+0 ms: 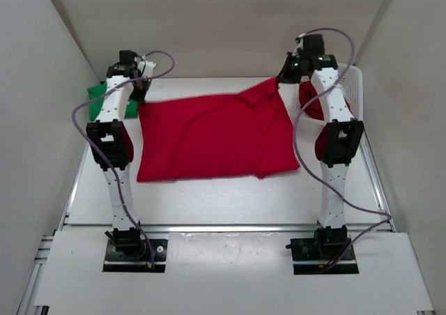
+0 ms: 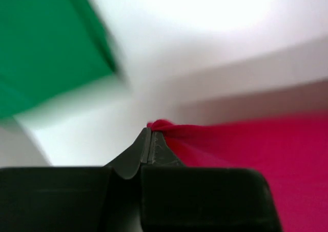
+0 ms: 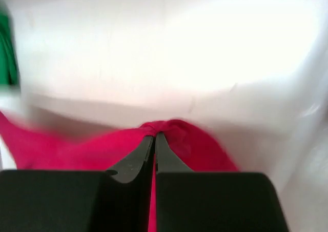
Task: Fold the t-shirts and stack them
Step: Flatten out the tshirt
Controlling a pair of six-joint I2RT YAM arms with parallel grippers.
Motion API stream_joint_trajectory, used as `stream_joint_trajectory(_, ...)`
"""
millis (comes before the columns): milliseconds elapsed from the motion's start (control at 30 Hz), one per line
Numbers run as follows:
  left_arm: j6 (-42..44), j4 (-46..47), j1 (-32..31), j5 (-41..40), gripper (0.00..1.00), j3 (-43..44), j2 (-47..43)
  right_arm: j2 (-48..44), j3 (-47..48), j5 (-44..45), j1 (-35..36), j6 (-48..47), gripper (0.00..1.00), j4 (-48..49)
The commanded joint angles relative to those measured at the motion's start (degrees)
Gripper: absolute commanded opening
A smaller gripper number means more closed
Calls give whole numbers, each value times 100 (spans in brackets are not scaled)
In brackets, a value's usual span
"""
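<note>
On the far side, my left gripper [image 2: 149, 133] and right gripper [image 3: 154, 136] pinched corners of the red cotton t-shirt [image 1: 216, 137]; such thin bites could slip

White table [image 1: 209, 198], plain white walls [image 1: 209, 22] around.

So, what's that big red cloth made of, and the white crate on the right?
The red t-shirt looks like soft matte fabric, probably cotton: it lies limp, creases, and bunches at its lifted corners. The white basket looks like rigid plastic with open slats, though little of it shows.
</note>
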Motion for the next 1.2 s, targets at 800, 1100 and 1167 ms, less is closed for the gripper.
stream_joint_trajectory(800,917,2819,-71,384,0,-5436,-4553,-6136,-8149,2340,1435,-1282,0,3500)
stream_joint_trajectory(1100,1780,1201,-62,-240,0,-7458,-5344,-7472,-9829,1119,1849,-201,0,2057)
stream_joint_trajectory(1167,1789,1051,9,-389,0,-7653,-5441,-7612,-10066,977,1884,-105,1,1951)
